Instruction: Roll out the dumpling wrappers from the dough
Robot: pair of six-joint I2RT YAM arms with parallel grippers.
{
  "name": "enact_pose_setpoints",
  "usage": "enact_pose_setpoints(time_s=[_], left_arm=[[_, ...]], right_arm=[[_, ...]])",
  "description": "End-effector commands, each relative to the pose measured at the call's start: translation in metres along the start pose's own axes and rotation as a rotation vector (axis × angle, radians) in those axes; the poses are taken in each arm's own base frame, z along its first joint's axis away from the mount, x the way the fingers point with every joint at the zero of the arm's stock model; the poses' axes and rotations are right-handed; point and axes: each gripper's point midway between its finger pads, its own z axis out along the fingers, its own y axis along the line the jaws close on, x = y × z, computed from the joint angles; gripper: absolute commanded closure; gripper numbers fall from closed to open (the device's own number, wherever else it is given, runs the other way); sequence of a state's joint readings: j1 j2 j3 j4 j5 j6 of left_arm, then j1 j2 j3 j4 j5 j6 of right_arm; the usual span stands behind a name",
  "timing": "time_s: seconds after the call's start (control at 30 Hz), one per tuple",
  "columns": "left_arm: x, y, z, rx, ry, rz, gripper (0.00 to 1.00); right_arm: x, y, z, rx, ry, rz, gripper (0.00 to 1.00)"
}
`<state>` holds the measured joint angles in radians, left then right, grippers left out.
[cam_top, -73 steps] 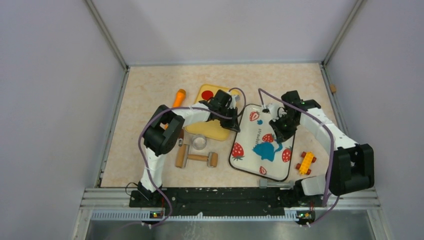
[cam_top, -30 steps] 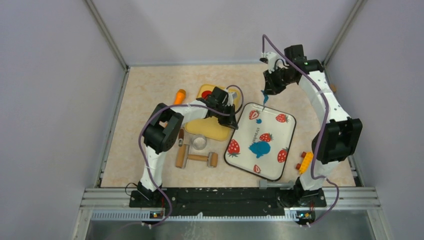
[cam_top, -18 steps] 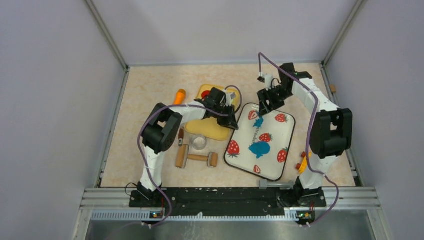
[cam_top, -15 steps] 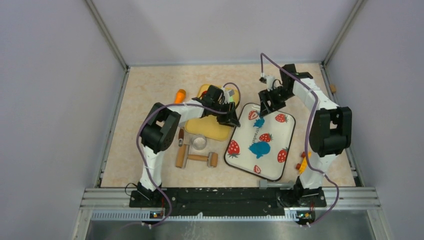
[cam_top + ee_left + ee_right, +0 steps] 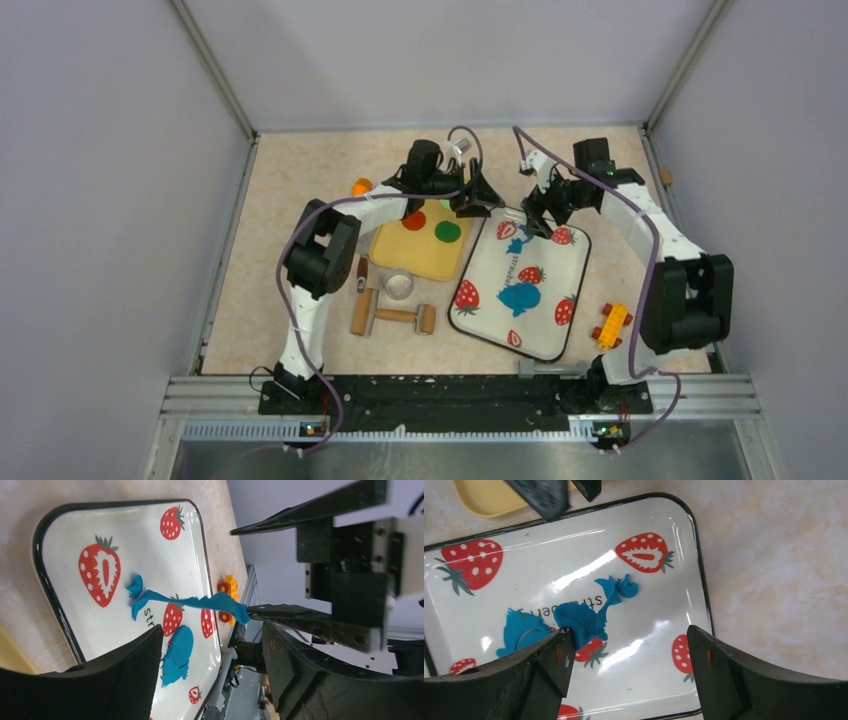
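The speckled beige surface (image 5: 300,180) lies between pale walls. On it stands a white tray (image 5: 654,612) with printed strawberries, just beside a yellow board (image 5: 400,255) that carries a red disc (image 5: 414,221) and a green disc (image 5: 447,231). The dough (image 5: 521,630) is on this tray as a flat ragged patch, with a small scrap (image 5: 626,587) near the far end. Nothing blue is a clean round disc yet. Both hands hover close together over the far end of the tray. The left hand (image 5: 212,630) is spread wide and holds nothing. The right hand (image 5: 630,640) is spread wide too, but a thin strand (image 5: 596,615) of the clay runs from the scrap up to the tip of one finger (image 5: 551,662) and clings there. I think this sticking is the main danger. If the right hand pulls away, the strand can stretch and snap, or drag the scrap off the tray, and this makes more ragged pieces to gather. Clay left on the finger can also smear the rolling pin (image 5: 395,315) when it is taken. Because the two hands are so near, a careless turn of either one can make them hit each other.
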<state>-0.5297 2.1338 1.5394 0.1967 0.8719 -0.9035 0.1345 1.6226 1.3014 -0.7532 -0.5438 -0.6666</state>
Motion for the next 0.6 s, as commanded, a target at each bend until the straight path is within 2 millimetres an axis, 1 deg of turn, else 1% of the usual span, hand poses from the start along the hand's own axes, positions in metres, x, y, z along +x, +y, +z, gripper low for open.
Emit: enact_pose_setpoints(time_s=[0.0, 0.1, 0.2, 0.3, 0.43, 0.5, 0.57], left_arm=[[0.000, -0.018, 0.018, 0.079, 0.046, -0.041, 0.25], [0.002, -0.019, 0.030, 0.067, 0.059, -0.030, 0.24], [0.011, -0.023, 0.041, 0.074, 0.078, -0.017, 0.23], [0.022, -0.024, 0.048, 0.077, 0.101, -0.014, 0.24], [0.038, -0.016, 0.055, 0.046, 0.134, -0.016, 0.25], [0.041, -0.006, 0.057, 0.007, 0.133, -0.030, 0.26], [0.043, 0.001, 0.057, -0.006, 0.135, -0.048, 0.26]], right_arm=[[-0.051, -0.015, -0.015, 0.162, -0.161, -0.379, 0.18], [-0.057, -0.011, -0.010, 0.172, -0.151, -0.432, 0.18], [-0.059, -0.007, -0.004, 0.173, -0.142, -0.457, 0.18], [-0.060, -0.009, -0.002, 0.186, -0.137, -0.466, 0.18], [-0.066, -0.017, -0.005, 0.233, -0.144, -0.453, 0.18], [-0.071, -0.023, -0.010, 0.268, -0.150, -0.447, 0.18], [-0.077, -0.024, -0.016, 0.284, -0.160, -0.454, 0.18]])
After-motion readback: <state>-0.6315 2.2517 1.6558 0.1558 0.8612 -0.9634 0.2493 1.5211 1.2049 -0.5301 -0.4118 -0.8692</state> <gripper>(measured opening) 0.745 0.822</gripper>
